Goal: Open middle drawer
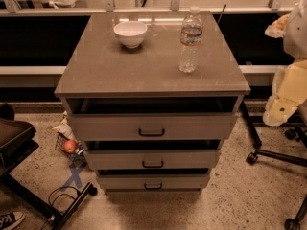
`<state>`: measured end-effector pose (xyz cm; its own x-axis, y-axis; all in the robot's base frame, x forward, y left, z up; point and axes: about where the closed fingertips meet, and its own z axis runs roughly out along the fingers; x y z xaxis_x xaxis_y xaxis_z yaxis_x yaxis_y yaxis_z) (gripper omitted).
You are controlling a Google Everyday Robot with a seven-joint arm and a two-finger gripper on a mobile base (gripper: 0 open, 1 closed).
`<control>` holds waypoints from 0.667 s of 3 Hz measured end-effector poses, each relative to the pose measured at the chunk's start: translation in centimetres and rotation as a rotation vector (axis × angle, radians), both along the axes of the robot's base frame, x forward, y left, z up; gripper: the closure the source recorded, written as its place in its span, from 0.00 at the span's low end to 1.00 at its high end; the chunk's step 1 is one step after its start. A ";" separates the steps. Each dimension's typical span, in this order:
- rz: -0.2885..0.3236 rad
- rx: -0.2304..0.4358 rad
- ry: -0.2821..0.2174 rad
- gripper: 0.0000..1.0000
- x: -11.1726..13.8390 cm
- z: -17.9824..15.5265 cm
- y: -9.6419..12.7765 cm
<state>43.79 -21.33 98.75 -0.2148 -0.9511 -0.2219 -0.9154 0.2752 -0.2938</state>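
The gripper (280, 107) hung at the right edge of the view, pale and partly cut off, level with the cabinet's upper half. It was open, and nothing showed in its grasp.

Nearest lay a shoe (9, 219) and a cable (61, 195) on the floor at the left. A chair leg (276, 156) reached in from the right, between the gripper's side and the cabinet's foot, and could likely crowd a low approach. Next came the bottom drawer (153, 182).

Just above it sat the middle drawer (120, 159), seemingly not yet pulled out. It lay left of and below the gripper. Its front ran left to right, and its handle (152, 164), a bar lying along the same line, was at the centre. The top drawer (110, 127) sat over it. Farthest, on the cabinet (96, 75), stood a bottle (190, 42) and a bowl (130, 33), both clear of the pull
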 end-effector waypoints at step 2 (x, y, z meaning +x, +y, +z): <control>-0.016 0.058 -0.043 0.00 -1.4 -3.9 0.0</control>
